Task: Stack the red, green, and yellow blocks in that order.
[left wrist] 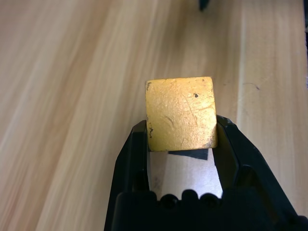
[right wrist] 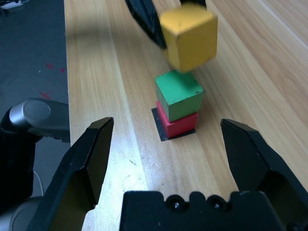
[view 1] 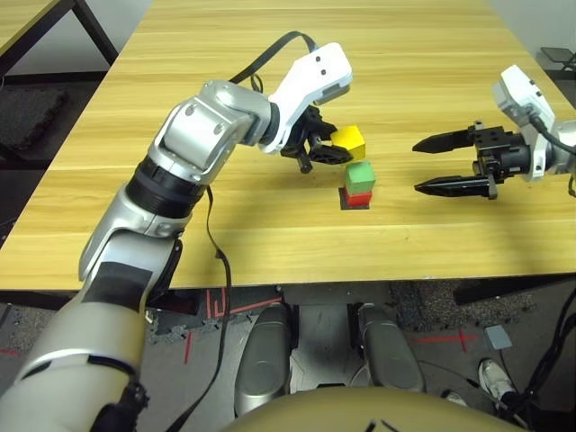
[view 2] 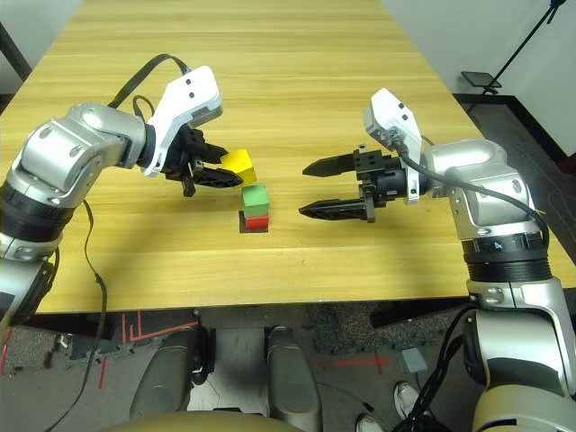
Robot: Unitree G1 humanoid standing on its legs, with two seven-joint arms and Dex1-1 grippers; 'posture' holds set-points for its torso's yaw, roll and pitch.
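Note:
My left gripper (view 1: 335,148) is shut on the yellow block (view 1: 351,140), which I hold off the table by two opposite sides (left wrist: 180,113). The block hangs just beyond and a little left of a small stack. In that stack the green block (view 1: 360,175) sits on the red block (view 1: 358,197), slightly turned against it. The red block rests on a flat black patch (right wrist: 163,134). My right gripper (view 1: 417,166) stands open to the right of the stack, fingers pointing at it, with nothing between them.
The wooden table (view 1: 270,234) is bare around the stack. Its front edge runs some way in front of the stack. Dark floor and another table's leg (view 1: 99,31) lie off to the far left.

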